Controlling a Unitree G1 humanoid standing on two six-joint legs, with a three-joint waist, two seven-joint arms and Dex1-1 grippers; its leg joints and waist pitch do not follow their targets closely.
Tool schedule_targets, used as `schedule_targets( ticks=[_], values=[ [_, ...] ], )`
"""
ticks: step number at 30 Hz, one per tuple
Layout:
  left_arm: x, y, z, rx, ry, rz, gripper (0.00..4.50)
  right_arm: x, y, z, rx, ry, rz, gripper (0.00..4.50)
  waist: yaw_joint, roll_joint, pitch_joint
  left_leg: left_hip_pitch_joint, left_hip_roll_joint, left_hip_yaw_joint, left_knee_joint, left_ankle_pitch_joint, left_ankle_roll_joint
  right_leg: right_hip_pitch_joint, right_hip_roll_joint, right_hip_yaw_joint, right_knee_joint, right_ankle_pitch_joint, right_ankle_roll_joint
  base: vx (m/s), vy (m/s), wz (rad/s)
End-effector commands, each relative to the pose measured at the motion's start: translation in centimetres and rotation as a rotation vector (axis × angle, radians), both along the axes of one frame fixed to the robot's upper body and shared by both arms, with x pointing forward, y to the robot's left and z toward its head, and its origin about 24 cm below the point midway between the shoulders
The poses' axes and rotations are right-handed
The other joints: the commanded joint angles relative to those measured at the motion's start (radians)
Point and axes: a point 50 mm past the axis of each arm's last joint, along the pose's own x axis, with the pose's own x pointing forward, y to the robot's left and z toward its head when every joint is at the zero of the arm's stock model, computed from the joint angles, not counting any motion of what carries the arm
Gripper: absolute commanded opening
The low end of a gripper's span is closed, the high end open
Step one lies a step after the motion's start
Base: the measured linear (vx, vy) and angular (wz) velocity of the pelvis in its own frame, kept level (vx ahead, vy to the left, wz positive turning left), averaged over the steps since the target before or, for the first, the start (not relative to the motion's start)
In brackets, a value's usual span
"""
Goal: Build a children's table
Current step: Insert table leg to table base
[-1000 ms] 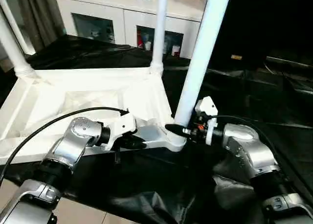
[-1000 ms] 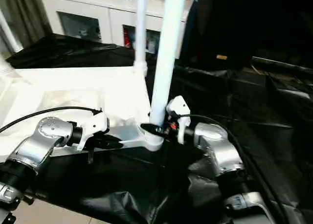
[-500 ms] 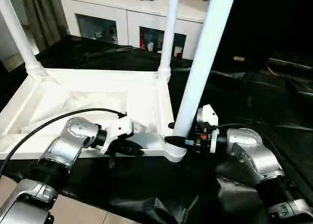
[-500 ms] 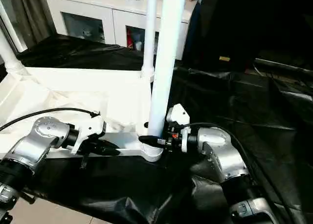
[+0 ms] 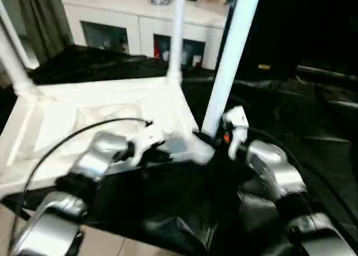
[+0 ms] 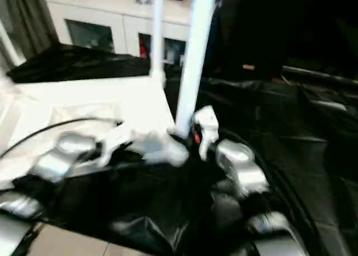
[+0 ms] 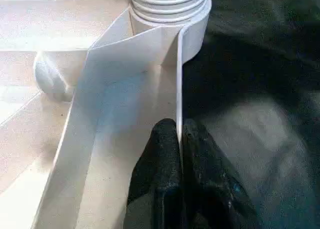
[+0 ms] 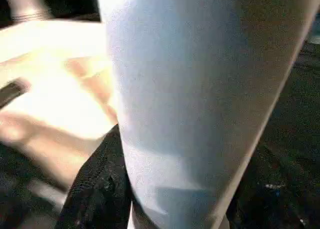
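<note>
The tabletop (image 5: 100, 108) lies upside down on black sheeting (image 5: 313, 122), occupying the left half of the left eye view, with its ribbed underside facing up.

3 legs stand upright in corner sockets:
- The nearest leg (image 5: 229, 55) rises from the socket (image 5: 201, 152) at the frame centre and leaves the frame at the upper right of centre.
- A 2nd leg (image 5: 176, 35) stands at the far corner, upper centre of the frame.
- A 3rd leg (image 5: 12, 60) stands at the far left corner, at the left edge of the frame.

Left gripper (image 5: 162, 153): located at lower centre of the left eye view, at the near edge of the tabletop. In the left wrist view its 2 black fingers (image 7: 162, 159) are pressed together on the thin vertical rim wall (image 7: 178, 84) of the tabletop, pinching it just short of the threaded socket collar (image 7: 167, 4).

Right gripper (image 5: 206, 138): located at the base of the nearest leg, right of frame centre. In the right wrist view the leg runs between its fingers, with 1 black finger (image 8: 97, 189) against the leg's side at lower left. The jaws stand about half apart, clasped around the leg.

A white glass-doored cabinet (image 5: 134, 27) stands behind the sheeting, across the upper left of the frame.
</note>
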Motion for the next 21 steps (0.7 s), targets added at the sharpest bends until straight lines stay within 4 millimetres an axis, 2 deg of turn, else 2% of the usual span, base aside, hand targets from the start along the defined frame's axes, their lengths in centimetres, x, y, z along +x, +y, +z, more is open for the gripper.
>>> schedule_targets(
  ticks=[1,2,3,6,7,8,10,12,13,15,18,19,21],
  values=[
    [1.7,-1.2,1.7,-0.077,-0.069,0.148,0.0,-2.1,-3.0,-6.3,-0.13,0.297,-0.261,1.91,-0.012,0.01,-0.03,0.027,0.068,-0.047,-0.09,-0.555,-0.047,-0.001,-0.089,0.037,-0.111,-0.616,-0.1,0.0,0.0,0.0],
    [1.8,-1.4,1.7,-0.08,-0.066,0.166,0.0,-2.0,-2.8,-6.3,-0.121,0.303,-0.277,1.91,-0.017,0.013,-0.029,0.028,0.067,-0.047,-0.09,-0.559,-0.042,-0.001,-0.091,0.034,-0.113,-0.611,-0.103,0.0,0.0,0.0],
    [1.9,-1.9,1.6,-0.085,-0.055,0.201,0.0,-1.7,-2.6,-6.3,-0.112,0.312,-0.317,1.91,-0.018,0.011,-0.028,0.029,0.067,-0.047,-0.091,-0.564,-0.039,-0.001,-0.089,0.032,-0.116,-0.612,-0.1,0.0,0.0,0.0],
    [1.9,-3.2,1.1,-0.079,-0.035,0.243,0.0,-1.3,-1.8,-6.4,-0.128,0.316,-0.364,1.91,-0.021,0.013,-0.029,0.024,0.066,-0.047,-0.092,-0.563,-0.03,0.002,-0.092,0.029,-0.118,-0.601,-0.098,0.0,0.0,0.0],
    [1.8,-3.7,0.8,-0.069,-0.03,0.247,0.0,-1.2,-1.5,-6.3,-0.149,0.309,-0.373,1.91,-0.022,-0.002,-0.029,0.021,0.067,-0.045,-0.093,-0.558,-0.025,0.002,-0.094,0.03,-0.118,-0.601,-0.096,0.0,0.0,0.0],
    [1.6,-4.3,0.5,-0.044,-0.03,0.245,0.0,-1.1,-1.0,-6.4,-0.169,0.31,-0.378,1.91,-0.018,-0.001,-0.03,0.024,0.066,-0.043,-0.092,-0.546,-0.022,-0.003,-0.098,0.034,-0.117,-0.606,-0.1,0.0,0.0,0.0],
    [1.5,-4.7,0.2,-0.023,-0.031,0.247,0.0,-1.0,-0.5,-6.4,-0.179,0.316,-0.393,1.91,-0.019,0.003,-0.027,0.021,0.066,-0.045,-0.094,-0.548,-0.021,-0.002,-0.097,0.033,-0.118,-0.621,-0.094,0.0,0.0,0.0],
    [1.6,-4.8,0.2,-0.017,-0.033,0.252,0.0,-1.0,-0.4,-6.4,-0.185,0.321,-0.4,1.91,-0.018,0.0,-0.028,0.022,0.066,-0.045,-0.095,-0.555,-0.022,-0.004,-0.096,0.034,-0.118,-0.625,-0.083,0.0,0.0,0.0],
    [1.6,-4.8,0.2,-0.016,-0.033,0.258,0.0,-1.0,-0.3,-6.5,-0.189,0.324,-0.409,1.91,-0.02,-0.005,-0.028,0.021,0.066,-0.046,-0.095,-0.557,-0.021,-0.005,-0.098,0.034,-0.117,-0.632,-0.079,0.0,0.0,0.0],
    [1.7,-4.7,0.2,-0.01,-0.036,0.267,0.0,-0.9,-0.2,-6.5,-0.189,0.325,-0.415,1.91,-0.022,-0.004,-0.027,0.021,0.065,-0.048,-0.097,-0.576,-0.023,-0.007,-0.098,0.032,-0.121,-0.654,-0.066,0.0,0.0,0.0],
    [1.8,-4.5,0.3,-0.006,-0.037,0.276,0.0,-0.8,0.2,-6.5,-0.168,0.322,-0.424,1.91,-0.027,-0.002,-0.024,0.029,0.064,-0.052,-0.095,-0.624,-0.029,-0.014,-0.097,0.02,-0.131,-0.696,-0.041,0.0,0.0,0.0],
    [1.8,-4.5,0.3,-0.005,-0.038,0.276,0.0,-0.8,0.2,-6.4,-0.166,0.321,-0.428,1.91,-0.03,0.0,-0.024,0.029,0.064,-0.055,-0.096,-0.641,-0.031,-0.011,-0.097,0.013,-0.134,-0.699,-0.034,0.0,0.0,0.0],
    [1.8,-4.4,0.2,-0.002,-0.039,0.278,0.0,-0.6,0.3,-6.2,-0.172,0.303,-0.426,1.91,-0.033,0.006,-0.027,0.024,0.068,-0.058,-0.103,-0.645,-0.035,0.0,-0.099,0.009,-0.132,-0.659,-0.038,0.0,0.0,0.0]
  ],
)
